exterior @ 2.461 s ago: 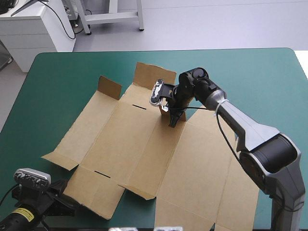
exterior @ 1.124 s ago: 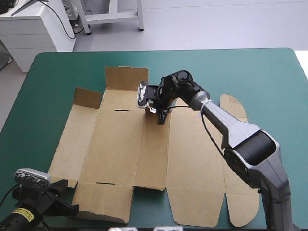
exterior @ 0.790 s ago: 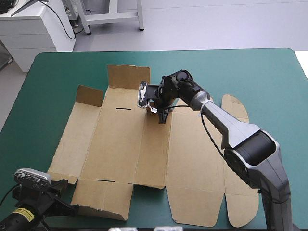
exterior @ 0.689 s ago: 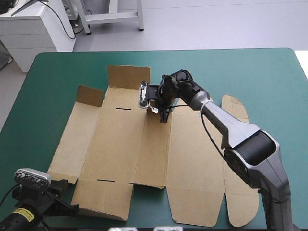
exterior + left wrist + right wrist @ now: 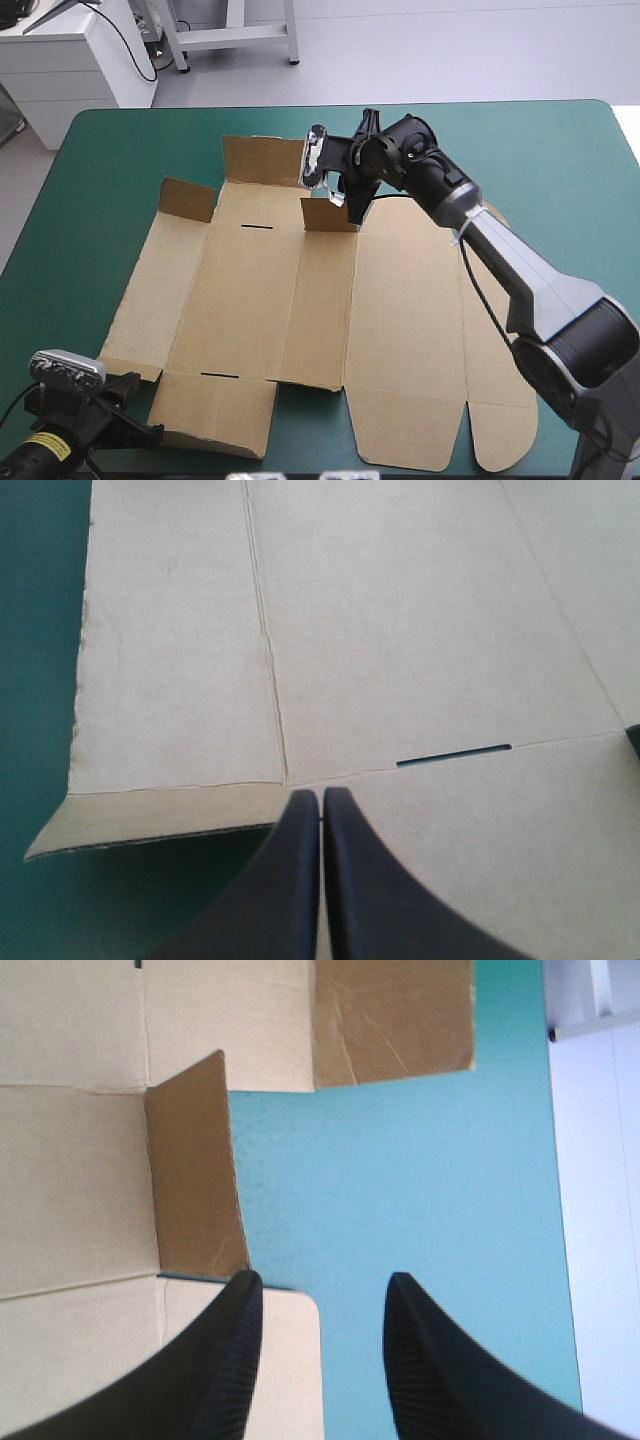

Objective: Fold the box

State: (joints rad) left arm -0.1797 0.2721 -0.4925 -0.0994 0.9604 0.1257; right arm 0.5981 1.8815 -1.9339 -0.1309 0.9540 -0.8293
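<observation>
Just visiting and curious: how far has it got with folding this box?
Early on. Done: three small flaps are raised along the far edge of the box. In hand: the right claw hangs open beside one of them; the left claw is shut at the near-left corner. Left: the big panels all lie flat, so no walls are up yet.

gripper (image 5: 321,805) above box (image 5: 400,660), teal-green cover (image 5: 40,630)
</observation>
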